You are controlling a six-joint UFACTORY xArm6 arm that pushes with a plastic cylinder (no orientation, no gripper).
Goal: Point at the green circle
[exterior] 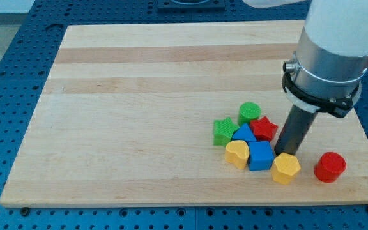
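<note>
The green circle [249,112] lies at the top of a cluster of blocks at the board's lower right. My tip [282,153] rests on the board just above the yellow hexagon [286,168], to the right of the blue cube [260,156] and the red star [264,128]. The tip is below and to the right of the green circle, about a block and a half away, with the red star between them. The rod [295,131] rises to the arm's grey cuff [328,70].
The cluster also holds a green star [223,131], a blue block [242,134] and a yellow heart [237,153]. A red cylinder [329,167] stands alone right of the yellow hexagon. The wooden board [139,115] lies on a blue perforated table [5,57].
</note>
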